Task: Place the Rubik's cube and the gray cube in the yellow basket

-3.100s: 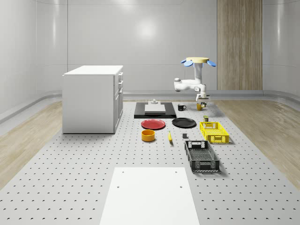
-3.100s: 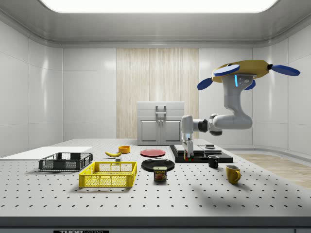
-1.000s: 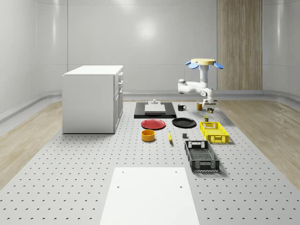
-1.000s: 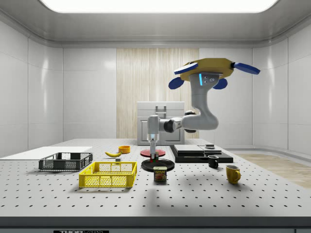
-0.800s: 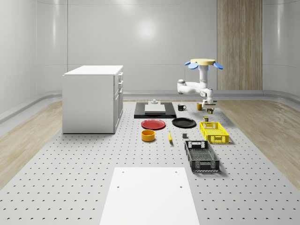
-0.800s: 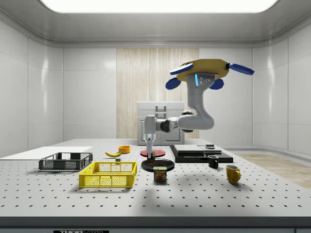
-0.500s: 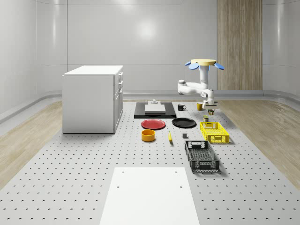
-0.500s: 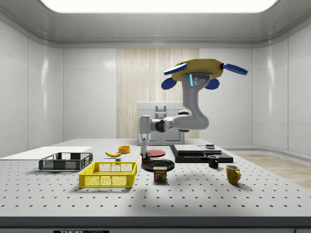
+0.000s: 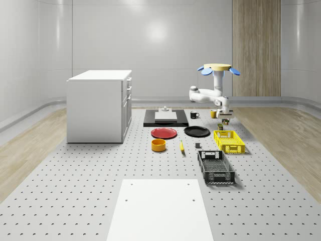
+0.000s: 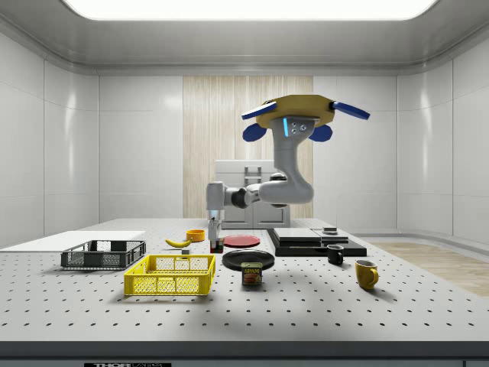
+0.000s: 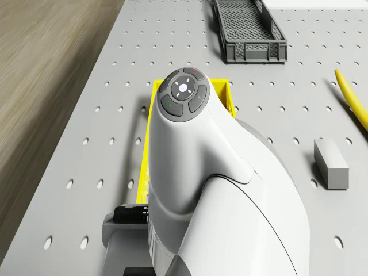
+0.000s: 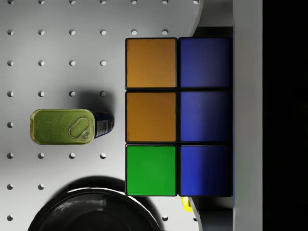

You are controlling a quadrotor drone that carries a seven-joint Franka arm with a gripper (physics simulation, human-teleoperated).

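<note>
One word could be read: "SPAM", in yellow letters on the dark label of the can [image 10: 252, 274] that stood on the table just beside the black plate [image 10: 248, 258], on the side view's near side of it. Lettering on the table's front edge below was too small to read.

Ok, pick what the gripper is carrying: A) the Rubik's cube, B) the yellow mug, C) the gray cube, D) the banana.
A: the wrist view has the Rubik's cube held close at the gripper, its orange, green and blue squares above the table.
</note>
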